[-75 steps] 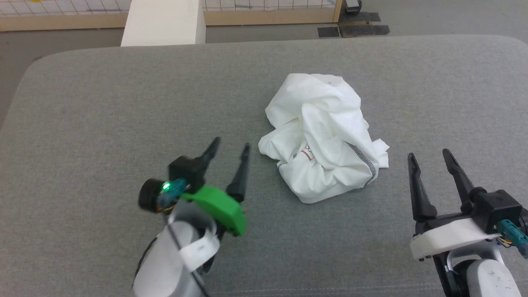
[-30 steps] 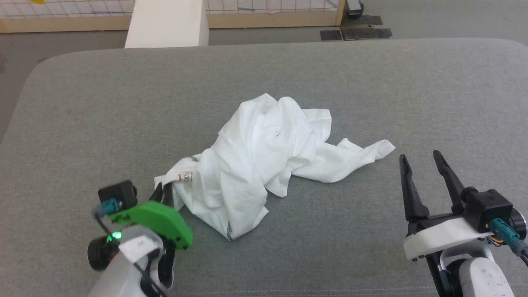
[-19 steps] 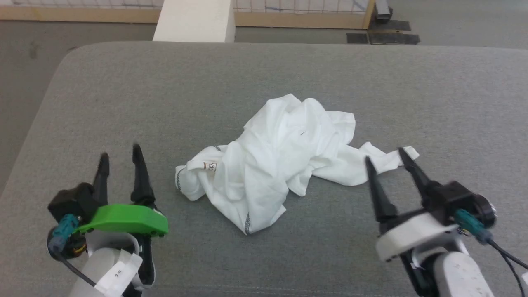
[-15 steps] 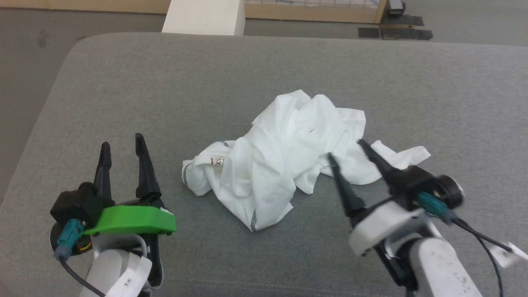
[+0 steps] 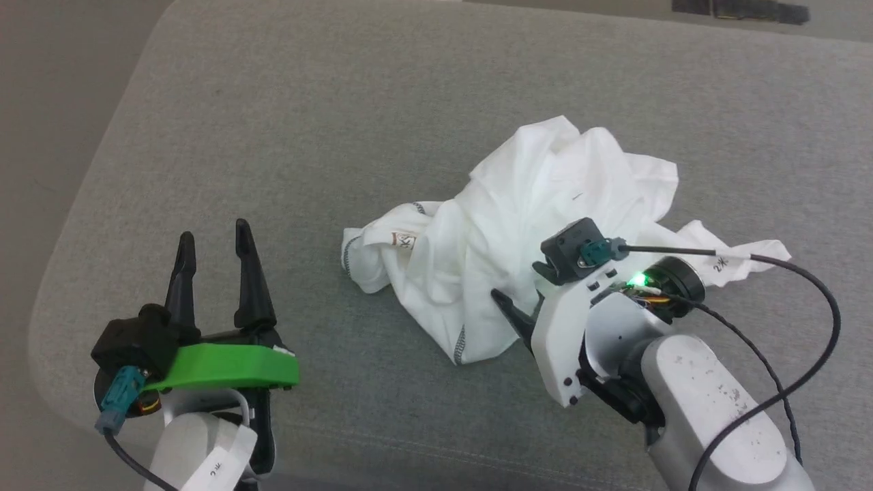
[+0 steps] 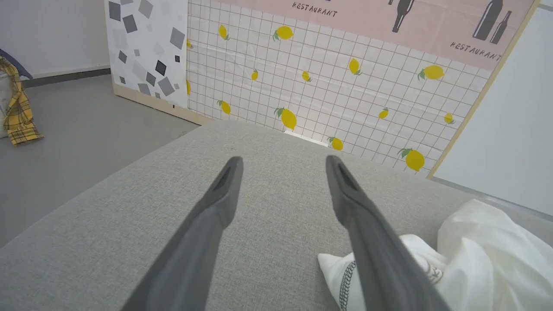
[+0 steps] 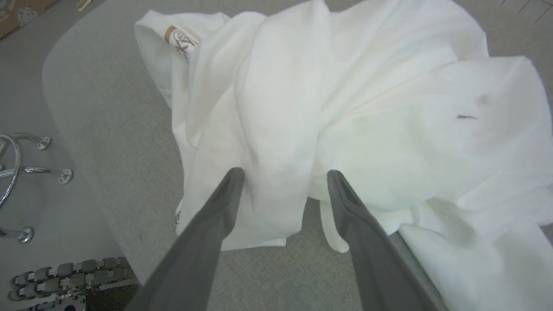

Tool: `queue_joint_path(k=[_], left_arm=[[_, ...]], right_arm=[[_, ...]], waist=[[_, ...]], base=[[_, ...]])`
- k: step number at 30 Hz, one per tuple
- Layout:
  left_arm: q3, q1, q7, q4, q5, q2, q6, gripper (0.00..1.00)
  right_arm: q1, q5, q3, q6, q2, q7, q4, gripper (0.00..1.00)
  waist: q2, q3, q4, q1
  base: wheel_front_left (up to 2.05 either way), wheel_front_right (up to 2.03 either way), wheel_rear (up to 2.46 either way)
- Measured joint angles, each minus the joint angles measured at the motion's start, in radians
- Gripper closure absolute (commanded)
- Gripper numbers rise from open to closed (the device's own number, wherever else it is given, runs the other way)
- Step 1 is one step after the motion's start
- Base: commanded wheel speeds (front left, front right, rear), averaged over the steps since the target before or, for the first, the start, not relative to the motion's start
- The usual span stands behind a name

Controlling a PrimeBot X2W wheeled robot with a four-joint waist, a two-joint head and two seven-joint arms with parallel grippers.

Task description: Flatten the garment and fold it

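**A:** Where do we stand, starting from our left?

**B:** Our left gripper (image 5: 213,233) is idle. Its 2 fingers are spread with nothing between them, over bare grey cushion (image 5: 286,109) beside the shirt's left end and not touching it.

**A:** And the shirt itself?

**B:** The white long-sleeved shirt (image 5: 545,184) lies in 1 crumpled heap on the cushion. Its logo patch (image 5: 404,240) shows at the left end, dark zigzag stitching (image 5: 462,337) runs along the near edge, and a strip of cloth, perhaps a sleeve, trails off to the right.

**A:** Our right gripper?

**B:** The right gripper (image 7: 284,172) has its fingers parted either side of a raised fold at the heap's near edge. The tips are at the cloth, though we cannot tell whether they touch it, and nothing is pinched.

**A:** So how far along are we?

**B:** Barely begun, we judge — the shirt is not flattened and we count 0 folds. We have yet to spread the body and sleeves flat, and all the folding comes after that.
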Motion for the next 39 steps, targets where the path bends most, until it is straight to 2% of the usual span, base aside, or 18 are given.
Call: queue_joint_path(k=[1, 2, 3, 7, 11, 17, 21, 24, 27, 31, 33, 37, 38, 39], left_arm=[[0.003, -0.002, 0.0, 0.003, 0.0, 0.0, -0.003, 0.0], [0.003, -0.002, 0.0, 0.004, -0.004, 0.0, -0.003, 0.0], [0.003, -0.002, 0.0, 0.005, -0.006, 0.0, -0.003, 0.0], [-0.001, -0.002, 0.0, 0.01, -0.014, -0.001, 0.0, 0.0], [-0.005, -0.002, 0.0, 0.013, -0.014, -0.001, 0.006, 0.0], [-0.006, 0.001, 0.0, 0.018, -0.01, -0.002, 0.007, 0.0], [-0.002, 0.01, 0.0, 0.024, -0.002, -0.003, 0.006, 0.0], [-0.001, 0.013, 0.0, 0.026, -0.002, -0.003, 0.006, 0.0], [-0.005, 0.021, 0.0, 0.03, -0.002, -0.003, 0.005, 0.0], [-0.012, 0.023, 0.0, 0.035, -0.002, -0.003, 0.004, 0.0], [-0.015, 0.024, 0.0, 0.041, -0.002, -0.003, 0.003, 0.0], [-0.015, 0.034, 0.0, 0.047, -0.002, -0.003, -0.003, 0.0], [-0.015, 0.038, 0.0, 0.05, -0.002, -0.003, -0.003, 0.0], [-0.014, 0.04, 0.0, 0.053, -0.002, -0.003, -0.003, 0.0]], right_arm=[[0.0, 0.009, 0.003, 0.0, -0.003, 0.019, 0.0, 0.56], [0.0, 0.014, 0.003, 0.0, -0.005, 0.027, -0.004, 0.62], [0.0, 0.015, 0.005, 0.0, -0.008, 0.027, -0.011, 1.0], [0.0, 0.012, -0.005, 0.0, -0.016, 0.002, -0.042, 1.0], [0.0, -0.017, -0.062, 0.0, -0.012, -0.079, -0.087, 1.0], [0.0, -0.063, -0.248, 0.0, 0.027, -0.218, -0.193, 1.0], [0.01, -0.098, -0.44, 0.0, 0.048, -0.26, -0.267, 1.0], [0.052, -0.128, -0.608, 0.0, 0.059, -0.245, -0.292, 1.0], [0.124, -0.156, -0.762, 0.0, 0.063, -0.185, -0.283, 1.0], [0.227, -0.14, -0.927, 0.0, 0.063, -0.095, -0.189, 1.0], [0.282, -0.138, -0.974, 0.0, 0.063, -0.028, -0.118, 1.0], [0.373, -0.128, -0.97, 0.0, 0.066, 0.062, -0.043, 1.0], [0.384, -0.122, -0.965, 0.0, 0.067, 0.066, -0.034, 0.62], [0.39, -0.122, -0.958, 0.0, 0.069, 0.057, -0.033, 0.0]], waist=[[0.0, 0.005, 0.008, 0.0], [0.0, 0.01, 0.014, 0.0], [0.0, 0.014, 0.019, 0.0], [0.0, 0.02, 0.031, 0.0], [0.0, 0.005, 0.025, 0.0], [0.0, -0.03, 0.001, 0.0], [0.0, -0.055, -0.023, 0.0], [0.0, -0.071, -0.041, 0.0], [0.0, -0.084, -0.058, 0.0], [0.0, -0.096, -0.076, 0.0], [0.0, -0.101, -0.082, 0.0], [0.0, -0.108, -0.096, 0.0], [0.0, -0.11, -0.1, 0.0], [0.0, -0.111, -0.105, 0.0]], base=[[0.0, 0.0, 0.0], [0.0, 0.0, 0.0], [0.0, 0.0, 0.0], [0.0, 0.0, 0.0], [0.0, 0.0, 0.0], [0.0, 0.0, 0.0], [0.0, 0.0, 0.0], [0.0, 0.0, 0.0], [0.0, 0.0, 0.0], [0.0, 0.0, 0.0], [0.0, 0.0, 0.0], [0.0, 0.0, 0.0], [0.0, 0.0, 0.0], [0.0, 0.0, 0.0]])
